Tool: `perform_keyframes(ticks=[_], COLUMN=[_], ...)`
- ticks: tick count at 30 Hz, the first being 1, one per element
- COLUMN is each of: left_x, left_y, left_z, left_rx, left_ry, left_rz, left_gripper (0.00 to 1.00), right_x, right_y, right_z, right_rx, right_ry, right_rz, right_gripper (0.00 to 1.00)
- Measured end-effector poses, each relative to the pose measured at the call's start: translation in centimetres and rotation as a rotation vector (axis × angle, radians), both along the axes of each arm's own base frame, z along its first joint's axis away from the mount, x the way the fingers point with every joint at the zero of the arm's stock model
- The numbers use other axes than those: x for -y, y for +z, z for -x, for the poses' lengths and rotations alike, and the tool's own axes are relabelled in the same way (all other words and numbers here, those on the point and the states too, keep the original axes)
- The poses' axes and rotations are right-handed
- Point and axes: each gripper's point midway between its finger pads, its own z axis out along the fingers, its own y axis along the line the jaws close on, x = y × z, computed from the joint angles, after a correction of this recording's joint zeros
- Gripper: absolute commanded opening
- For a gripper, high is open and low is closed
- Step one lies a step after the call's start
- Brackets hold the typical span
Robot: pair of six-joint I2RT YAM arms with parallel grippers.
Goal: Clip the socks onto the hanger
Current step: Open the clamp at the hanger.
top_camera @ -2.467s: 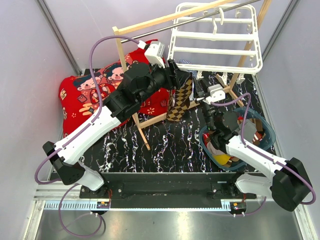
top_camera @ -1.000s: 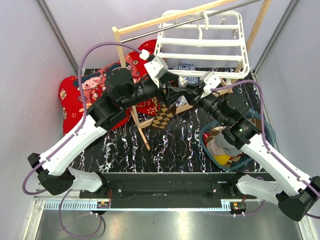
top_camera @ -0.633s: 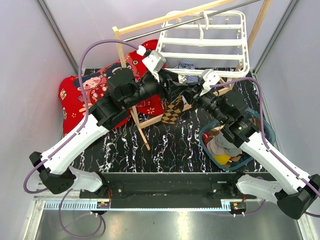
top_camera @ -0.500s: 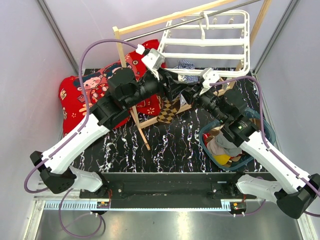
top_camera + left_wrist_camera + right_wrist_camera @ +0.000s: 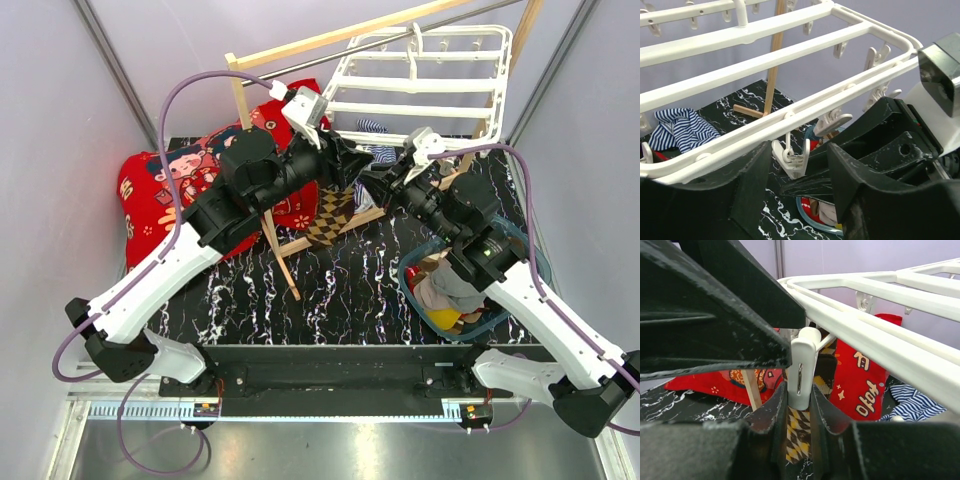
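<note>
The white grid hanger hangs from the pole at the back right; it also shows in the left wrist view and the right wrist view. My right gripper is shut on a white clip peg under the hanger's near rail. A brown-black-tan checkered sock hangs just below that peg; what holds its top is hidden. My left gripper is open, its fingers either side of a clip peg. No sock shows between them.
A light wooden pole rack stands behind the arms. A red printed cushion lies at the left. A blue basket holding clothes sits at the right. A blue-and-white striped cloth lies under the hanger.
The hanger has shifted a little to the left. My right gripper has moved left under its near rail. The checkered sock has shifted left with it.
</note>
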Motion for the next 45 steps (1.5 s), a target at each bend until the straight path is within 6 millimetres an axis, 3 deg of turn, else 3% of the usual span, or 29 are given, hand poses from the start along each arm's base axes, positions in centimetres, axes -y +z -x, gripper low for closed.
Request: perform_keyframes(ticks=[8, 21, 29, 45], left_x=[-0.1, 0.1, -0.5, -0.5], left_y=[-0.3, 0.9, -1.6, -1.7], left_z=[-0.3, 0.4, -0.5, -0.7], left_rx=[-0.033, -0.131, -0.217, -0.225], left_ry=[0.021, 0.008, 0.092, 0.121], left_rz=[-0.001, 0.086, 0.039, 0.034], left_gripper=[0.5, 0.62, 0.69, 0.61], right_x=[0.0, 0.0, -0.2, -0.3], right_y=[-0.3, 0.7, 1.3, 1.1], right_z=[0.1, 0.6, 1.0, 1.1], right_rx=[-0.038, -0.056, -0.053, -0.055], right_ry=[0.004, 0.015, 0.036, 0.043], right_rz=[-0.014, -0.041, -0.045, -0.041], right_gripper=[0.0, 0.0, 0.0, 0.0])
